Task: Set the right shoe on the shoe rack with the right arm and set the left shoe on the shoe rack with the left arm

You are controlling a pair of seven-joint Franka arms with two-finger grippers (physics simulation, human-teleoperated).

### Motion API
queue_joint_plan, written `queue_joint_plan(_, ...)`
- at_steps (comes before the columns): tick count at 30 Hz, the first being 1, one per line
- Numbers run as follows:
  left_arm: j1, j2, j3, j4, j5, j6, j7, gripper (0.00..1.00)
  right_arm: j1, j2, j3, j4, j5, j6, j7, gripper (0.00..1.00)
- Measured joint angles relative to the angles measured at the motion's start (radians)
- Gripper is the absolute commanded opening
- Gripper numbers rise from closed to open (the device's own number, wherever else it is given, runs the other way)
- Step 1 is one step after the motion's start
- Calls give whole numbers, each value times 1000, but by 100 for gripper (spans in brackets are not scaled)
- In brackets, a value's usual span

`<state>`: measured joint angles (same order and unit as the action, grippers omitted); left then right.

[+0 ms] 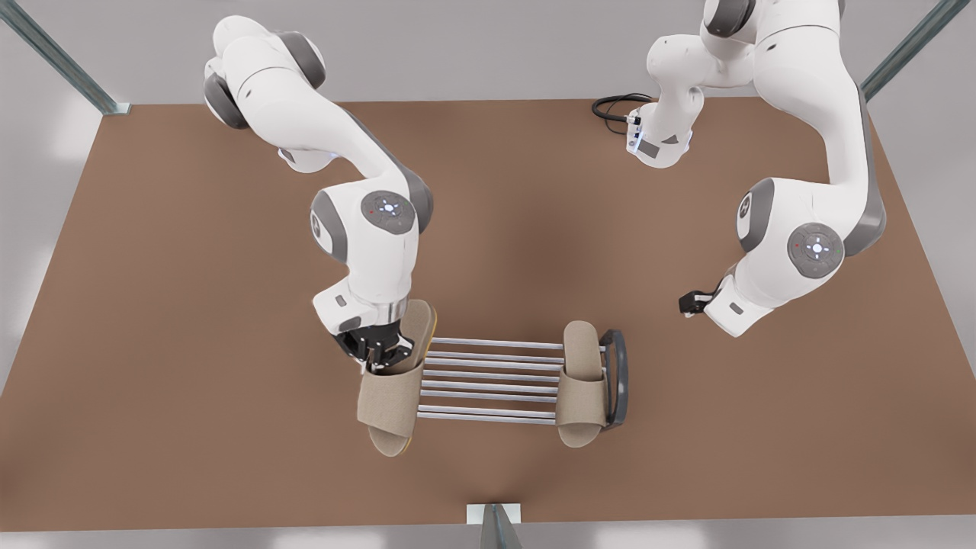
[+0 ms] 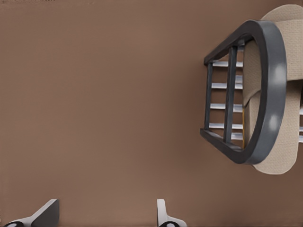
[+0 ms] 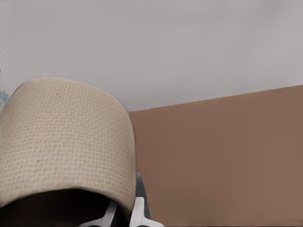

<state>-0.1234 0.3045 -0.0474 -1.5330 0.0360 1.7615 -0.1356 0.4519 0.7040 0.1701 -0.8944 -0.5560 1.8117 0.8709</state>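
Note:
The shoe rack (image 1: 496,375) stands near the table's front middle. The left shoe (image 1: 583,381) lies flat across the rack's end at the front view's right, beside the dark arched end (image 2: 270,94); its beige fabric (image 2: 289,151) lies behind that arch. My left gripper (image 1: 690,303) hovers open to the right of that end, apart from it, with both fingertips (image 2: 47,213) bare. My right gripper (image 1: 377,352) is shut on the strap of the right shoe (image 1: 393,398), which is tilted over the rack's other end. The strap (image 3: 66,142) looms close above the gripper (image 3: 124,215).
A brown table (image 1: 191,343) carries everything, with wide bare areas on both sides of the rack. A black cable (image 1: 614,107) coils at the back near one arm's base. A white bracket (image 1: 494,515) sits at the front edge.

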Motion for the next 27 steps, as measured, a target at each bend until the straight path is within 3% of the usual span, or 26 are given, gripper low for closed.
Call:
queue_joint_plan(17,-3,3,2,0,11,3,89,100,77,159,-7,8,6,141,175,21)
queue_joint_plan(24,-5,3,2,-1,12,2,101,100,60,103,14,-147,8,160,199,21)
queue_joint_plan(25,-5,3,2,-1,12,2,102,100,60,97,19,-170,8,163,201,44)
queue_joint_plan(26,-6,3,2,-1,12,2,104,100,60,93,22,-188,5,166,205,100)
queue_joint_plan(27,-6,3,2,-1,12,2,105,100,59,90,23,-203,3,169,208,100)
